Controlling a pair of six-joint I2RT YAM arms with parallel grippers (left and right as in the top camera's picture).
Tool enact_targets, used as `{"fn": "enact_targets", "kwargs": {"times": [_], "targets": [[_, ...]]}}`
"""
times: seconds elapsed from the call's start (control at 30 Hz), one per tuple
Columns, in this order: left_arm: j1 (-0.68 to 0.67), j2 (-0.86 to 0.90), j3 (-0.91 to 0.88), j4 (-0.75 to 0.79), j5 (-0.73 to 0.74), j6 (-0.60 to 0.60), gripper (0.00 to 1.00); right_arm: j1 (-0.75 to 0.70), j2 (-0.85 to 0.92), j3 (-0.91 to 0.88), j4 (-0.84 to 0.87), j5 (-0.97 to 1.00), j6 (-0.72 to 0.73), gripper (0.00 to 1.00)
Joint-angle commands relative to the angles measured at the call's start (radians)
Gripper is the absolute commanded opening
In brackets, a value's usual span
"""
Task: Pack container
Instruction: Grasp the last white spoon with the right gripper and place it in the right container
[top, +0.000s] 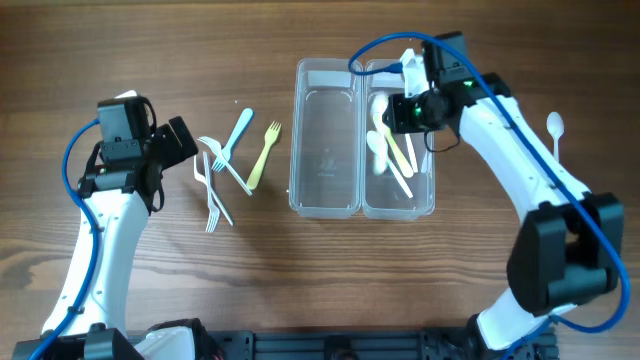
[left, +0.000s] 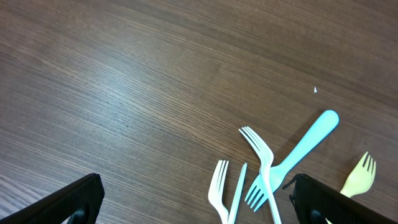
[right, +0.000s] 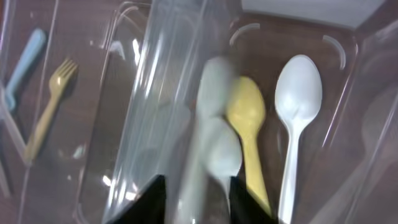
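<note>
The right-hand clear plastic tub (top: 400, 210) has a yellow plastic spoon (right: 247, 115) and a white plastic spoon (right: 298, 93) lying in it, while the clear plastic tub beside it (top: 324, 210) is empty. The right gripper (right: 198, 202) is above the right-hand tub, fingers opening over a pale blurry spoon (right: 214, 84). The left gripper (top: 188, 140) gapes wide by the white plastic forks (left: 219, 186), blue plastic fork (top: 237, 133) and yellow plastic fork (top: 263, 153) on the wooden table (top: 120, 40).
</note>
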Motion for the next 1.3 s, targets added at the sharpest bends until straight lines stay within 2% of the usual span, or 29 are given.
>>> {"fn": "enact_targets", "kwargs": {"times": [0.0, 0.1, 0.2, 0.3, 0.33, 0.4, 0.53, 0.77, 0.87, 0.97, 1.1, 1.27], "targets": [[0.005, 0.002, 0.019, 0.002, -0.006, 0.006, 1.0, -0.01, -0.042, 0.016, 0.023, 0.068, 0.015, 0.47], [0.005, 0.002, 0.019, 0.002, -0.006, 0.006, 1.0, -0.107, -0.139, 0.024, 0.019, 0.242, 0.032, 0.59], [0.005, 0.002, 0.019, 0.002, -0.005, 0.006, 1.0, -0.301, -0.166, 0.024, 0.013, 0.253, 0.037, 0.62], [0.005, 0.002, 0.019, 0.002, -0.006, 0.006, 1.0, -0.545, -0.136, 0.006, 0.005, 0.253, 0.031, 0.63], [0.005, 0.002, 0.019, 0.002, -0.005, 0.006, 1.0, -0.642, -0.096, 0.003, 0.006, 0.249, -0.002, 0.62], [0.005, 0.002, 0.019, 0.002, -0.006, 0.006, 1.0, -0.741, 0.007, 0.003, 0.001, 0.2, -0.113, 0.65], [0.005, 0.002, 0.02, 0.002, -0.005, 0.006, 1.0, -0.76, 0.117, 0.003, 0.024, 0.227, -0.215, 0.7], [0.005, 0.002, 0.019, 0.002, -0.006, 0.006, 1.0, -0.777, 0.248, 0.003, 0.036, 0.14, -0.254, 0.68], [0.005, 0.002, 0.019, 0.002, -0.005, 0.006, 1.0, -0.777, 0.259, 0.003, 0.049, 0.141, -0.255, 0.6], [0.005, 0.002, 0.019, 0.002, -0.005, 0.006, 1.0, -0.777, 0.259, 0.003, 0.043, 0.14, -0.251, 0.4], [0.005, 0.002, 0.019, 0.002, -0.006, 0.006, 1.0, -0.777, 0.259, 0.003, 0.01, 0.141, -0.25, 0.33], [0.005, 0.002, 0.02, 0.002, -0.005, 0.006, 1.0, -0.777, 0.259, 0.003, -0.023, 0.156, -0.24, 0.29]]}}
